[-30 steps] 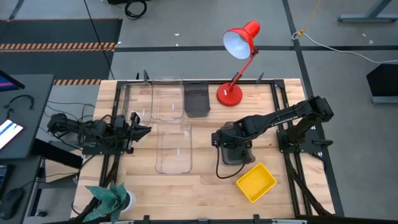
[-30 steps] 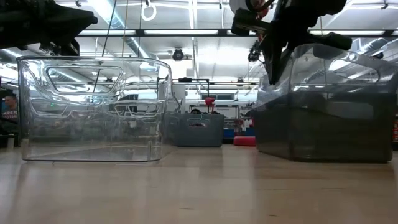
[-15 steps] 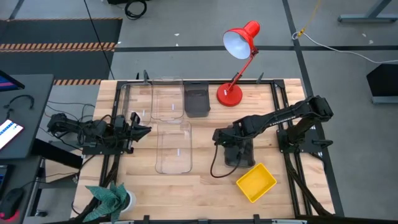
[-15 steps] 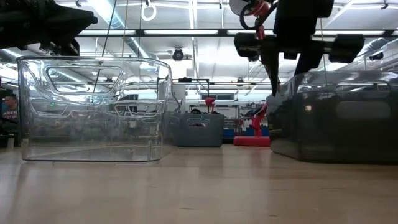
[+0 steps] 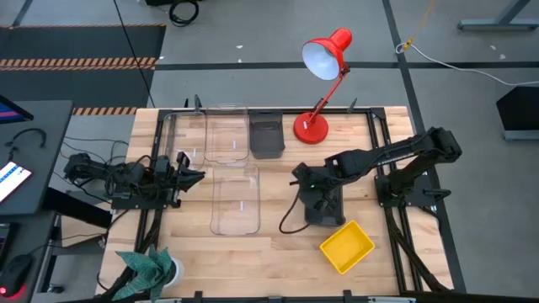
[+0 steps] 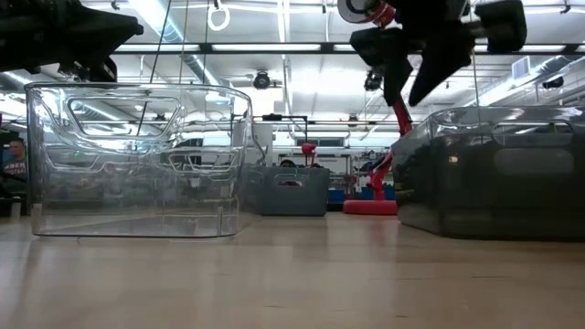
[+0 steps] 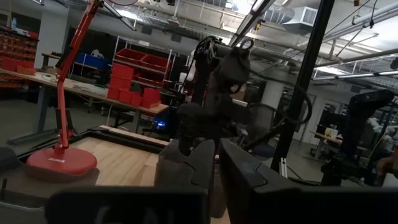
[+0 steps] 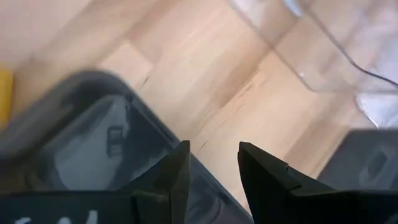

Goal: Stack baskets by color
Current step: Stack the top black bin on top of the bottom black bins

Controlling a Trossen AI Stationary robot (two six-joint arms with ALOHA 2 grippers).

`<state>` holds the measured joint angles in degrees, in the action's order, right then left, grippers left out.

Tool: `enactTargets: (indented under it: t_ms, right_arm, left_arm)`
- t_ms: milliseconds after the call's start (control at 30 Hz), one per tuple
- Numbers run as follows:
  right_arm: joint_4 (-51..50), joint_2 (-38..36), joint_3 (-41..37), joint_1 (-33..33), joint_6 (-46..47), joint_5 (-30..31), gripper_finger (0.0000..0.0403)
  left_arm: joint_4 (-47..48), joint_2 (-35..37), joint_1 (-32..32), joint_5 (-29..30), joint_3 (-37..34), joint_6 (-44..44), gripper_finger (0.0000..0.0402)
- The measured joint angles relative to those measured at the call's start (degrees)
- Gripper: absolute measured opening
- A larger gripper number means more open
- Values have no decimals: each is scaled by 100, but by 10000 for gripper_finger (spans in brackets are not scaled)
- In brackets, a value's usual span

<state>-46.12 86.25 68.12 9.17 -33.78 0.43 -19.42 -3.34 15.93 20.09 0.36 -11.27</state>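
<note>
Right tool (image 5: 312, 183) apart, just above the near grey basket (image 5: 324, 206).

Nearest the front edge of the table (image 5: 278, 252), on the right: yellow basket (image 5: 347, 247), just beside the grey one. Next back, near grey basket flat on the wood, free of the open fingers (image 8: 264, 176) over its left rim. Level with it to the left, a clear basket (image 5: 235, 199). At the left edge, left tool (image 5: 190, 177) waiting, fingers nearly together, nothing between them. Farther back, second clear basket (image 5: 226, 133) beside second grey basket (image 5: 266, 135). Farthest right at the rear, red lamp (image 5: 318, 84).
</note>
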Motion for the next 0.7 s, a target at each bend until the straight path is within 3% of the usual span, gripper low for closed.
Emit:
enactTargets:
  t_ms: [167, 700]
  right_arm:
    - [4, -167, 0, 0, 887, 189, 140]
    - [425, -277, 4, -226, 2376, 450, 140]
  left_arm:
    - [-1, -1, 0, 0, 0, 0, 36]
    - [-1, 0, 0, 0, 0, 0, 28]
